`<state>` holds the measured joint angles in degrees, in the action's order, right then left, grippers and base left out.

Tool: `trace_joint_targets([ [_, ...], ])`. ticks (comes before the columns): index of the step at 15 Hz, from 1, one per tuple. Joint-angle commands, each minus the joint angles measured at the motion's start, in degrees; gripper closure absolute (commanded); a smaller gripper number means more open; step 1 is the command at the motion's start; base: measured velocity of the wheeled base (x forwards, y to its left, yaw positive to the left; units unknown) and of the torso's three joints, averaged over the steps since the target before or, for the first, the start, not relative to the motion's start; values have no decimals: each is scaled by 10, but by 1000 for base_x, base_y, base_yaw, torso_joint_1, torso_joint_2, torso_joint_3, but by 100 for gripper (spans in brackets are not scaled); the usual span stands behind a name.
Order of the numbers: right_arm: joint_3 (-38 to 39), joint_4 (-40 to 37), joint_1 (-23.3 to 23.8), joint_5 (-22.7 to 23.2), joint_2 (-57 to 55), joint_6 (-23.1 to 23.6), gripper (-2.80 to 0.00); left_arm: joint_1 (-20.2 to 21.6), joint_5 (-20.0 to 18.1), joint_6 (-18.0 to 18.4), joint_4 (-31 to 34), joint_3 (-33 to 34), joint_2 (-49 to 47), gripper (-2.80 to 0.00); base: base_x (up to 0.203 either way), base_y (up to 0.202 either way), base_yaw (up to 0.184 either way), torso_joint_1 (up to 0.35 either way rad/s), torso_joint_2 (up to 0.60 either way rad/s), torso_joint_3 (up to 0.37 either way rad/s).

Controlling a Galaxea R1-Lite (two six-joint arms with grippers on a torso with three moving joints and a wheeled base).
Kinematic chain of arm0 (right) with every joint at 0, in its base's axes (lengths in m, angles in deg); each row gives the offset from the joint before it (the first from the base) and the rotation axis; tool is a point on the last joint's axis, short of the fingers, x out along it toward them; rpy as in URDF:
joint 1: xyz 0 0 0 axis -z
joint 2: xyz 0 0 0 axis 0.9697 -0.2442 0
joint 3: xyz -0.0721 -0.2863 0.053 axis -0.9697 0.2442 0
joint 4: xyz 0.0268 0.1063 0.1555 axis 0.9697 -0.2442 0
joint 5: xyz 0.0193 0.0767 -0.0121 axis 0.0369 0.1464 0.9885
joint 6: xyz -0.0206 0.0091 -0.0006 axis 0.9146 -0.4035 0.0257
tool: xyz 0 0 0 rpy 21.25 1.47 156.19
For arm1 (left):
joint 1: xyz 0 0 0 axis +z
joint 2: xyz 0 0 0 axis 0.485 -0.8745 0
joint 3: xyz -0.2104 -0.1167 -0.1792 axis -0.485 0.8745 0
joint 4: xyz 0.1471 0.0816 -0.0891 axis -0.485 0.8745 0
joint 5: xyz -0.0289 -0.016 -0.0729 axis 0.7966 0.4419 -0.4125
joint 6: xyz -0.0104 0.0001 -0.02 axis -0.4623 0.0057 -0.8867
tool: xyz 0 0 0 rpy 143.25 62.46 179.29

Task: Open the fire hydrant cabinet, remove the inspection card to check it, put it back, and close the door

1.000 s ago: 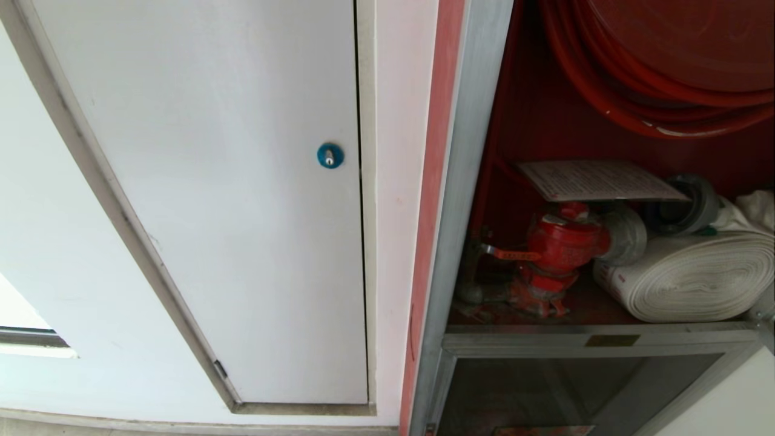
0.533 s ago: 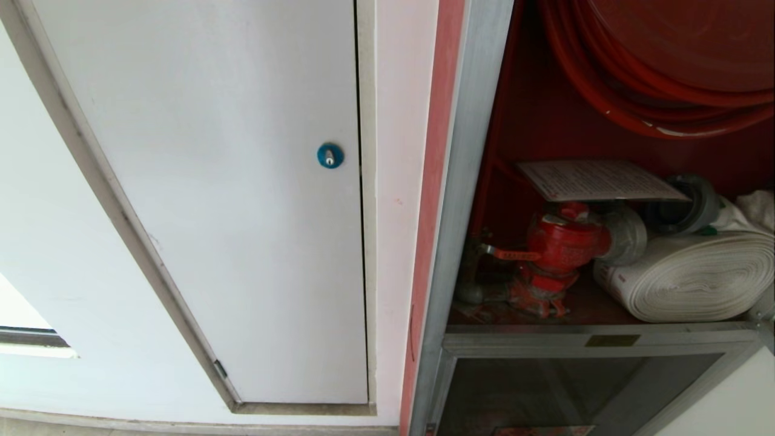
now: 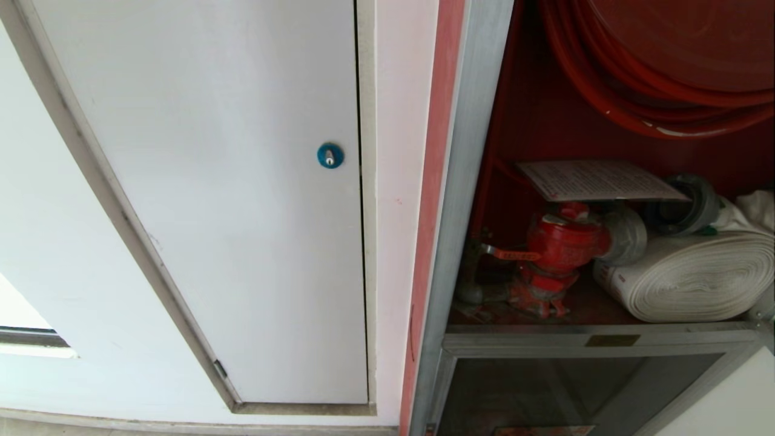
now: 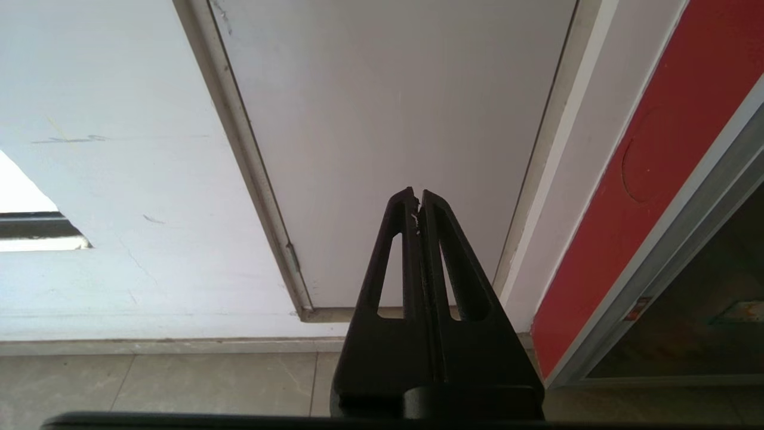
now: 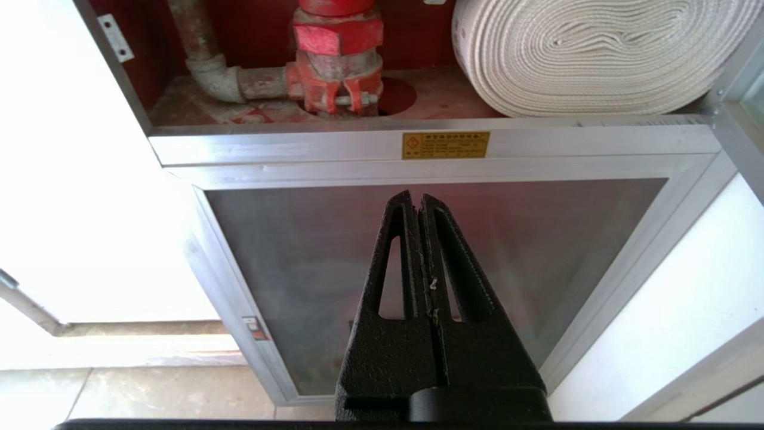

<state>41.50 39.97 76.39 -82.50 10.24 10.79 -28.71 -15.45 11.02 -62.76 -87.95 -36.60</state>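
Note:
The fire hydrant cabinet [image 3: 460, 181] fills the right of the head view, its upper red compartment standing open. The door is partly in view at the right edge of the right wrist view. The inspection card [image 3: 599, 180], a white printed sheet, lies flat on top of the red valve [image 3: 560, 242], with the rolled white hose [image 3: 690, 275] beside it. Neither arm shows in the head view. My right gripper [image 5: 416, 196] is shut and empty, low in front of the lower glass door [image 5: 298, 251], below the valve [image 5: 337, 54] and the hose [image 5: 585, 54]. My left gripper [image 4: 416, 194] is shut and empty, facing the white panel door [image 4: 388, 119].
The white panel door [image 3: 230, 181] with a blue round lock [image 3: 330, 155] takes up the wall to the left of the cabinet. A red hose reel [image 3: 666, 60] hangs above the card. Beige floor tiles [image 4: 149, 382] run along the wall's foot.

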Motion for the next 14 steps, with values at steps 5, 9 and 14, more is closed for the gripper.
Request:
trace_joint_targets([
  [5, 0, 1, 0, 1, -2, -5, 0, 0, 0, 0, -1, 0, -1, 0, 0, 0, 0, 0, 0, 0],
  [9, 0, 1, 0, 0, -1, -10, 0, 0, 0, 0, 0, 0, -1, 0, 0, 0, 0, 0, 0, 0],
  [14, 0, 1, 0, 0, -1, -10, 0, 0, 0, 0, 0, 0, -1, 0, 0, 0, 0, 0, 0, 0],
])
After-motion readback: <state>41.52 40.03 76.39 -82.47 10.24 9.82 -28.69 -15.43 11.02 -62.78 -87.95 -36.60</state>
